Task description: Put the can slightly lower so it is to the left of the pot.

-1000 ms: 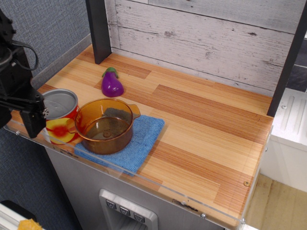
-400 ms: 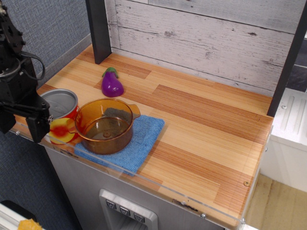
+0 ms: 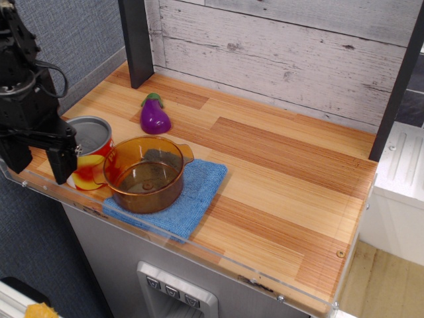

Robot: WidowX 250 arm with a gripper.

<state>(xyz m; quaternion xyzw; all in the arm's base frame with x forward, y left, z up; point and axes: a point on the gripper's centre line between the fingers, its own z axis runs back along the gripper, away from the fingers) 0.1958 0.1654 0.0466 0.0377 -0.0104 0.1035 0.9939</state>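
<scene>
Seemingly placement is still under way: can (image 3: pixel 91 152) sits on counter (image 3: pixel 278 172) touching pot's (image 3: pixel 144 173) left; gripper (image 3: pixel 38 159) beside it, jaws open. Next: keep pushing the can further back.

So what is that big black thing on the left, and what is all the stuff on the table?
The black thing is a robot arm, and its lowest part is its hand, which works like two fingers for pinching. There is only one picture, taken from a camera up high in front, looking down at a wooden table. The hand is at the table's left edge, right next to a can with a grey lid and a red and yellow label. From here I can't tell whether the hand is squeezing the can or just beside it. To the right of the can is a see-through brown pot sitting on a blue cloth. Further back lies a purple toy eggplant.
</scene>
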